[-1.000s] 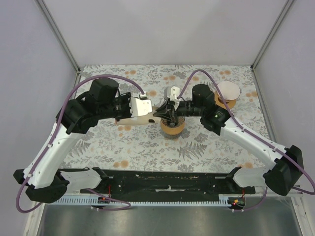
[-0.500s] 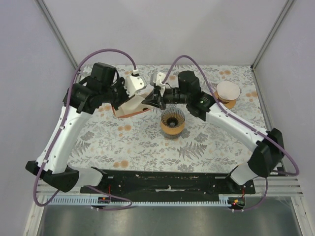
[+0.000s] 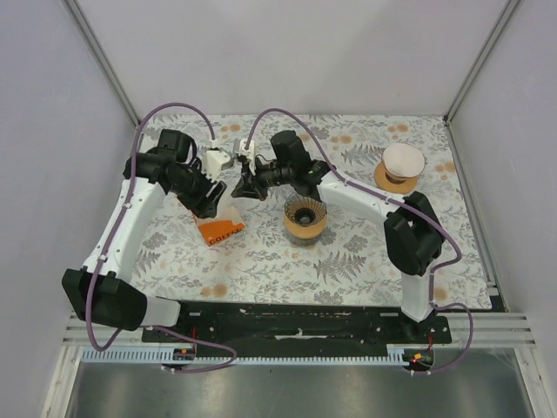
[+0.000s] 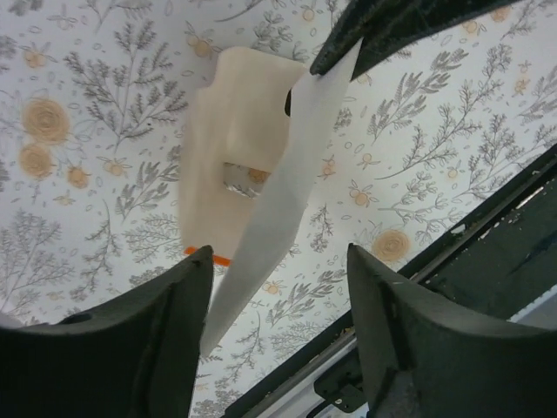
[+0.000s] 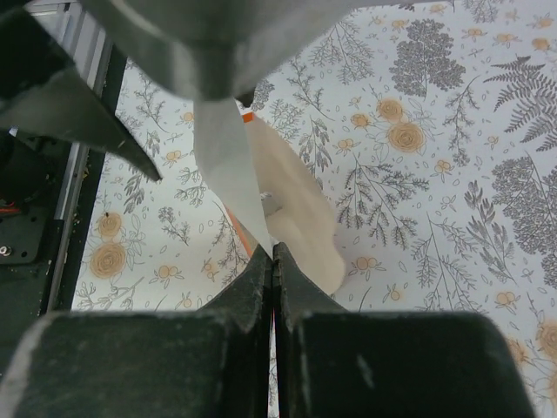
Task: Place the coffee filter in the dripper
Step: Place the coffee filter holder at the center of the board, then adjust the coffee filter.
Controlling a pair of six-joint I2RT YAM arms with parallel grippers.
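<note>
Mid-air, right gripper point(image 5: 272, 252) pinches the thin white paper coffee filter point(image 4: 278, 192), left gripper point(image 4: 278, 257) agape — the sheet's limp edge could snag on the round orange dripper point(image 3: 305, 219) to the right.

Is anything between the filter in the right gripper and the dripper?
Nothing visible. The coffee filter hangs from the right gripper; the dripper stands uncovered beside it, the packet on the other side.

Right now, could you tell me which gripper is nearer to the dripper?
The right. The right gripper, shut on the coffee filter, hangs left of the dripper and slightly beyond it; the left gripper, open, is farther left, by the orange packet.
</note>
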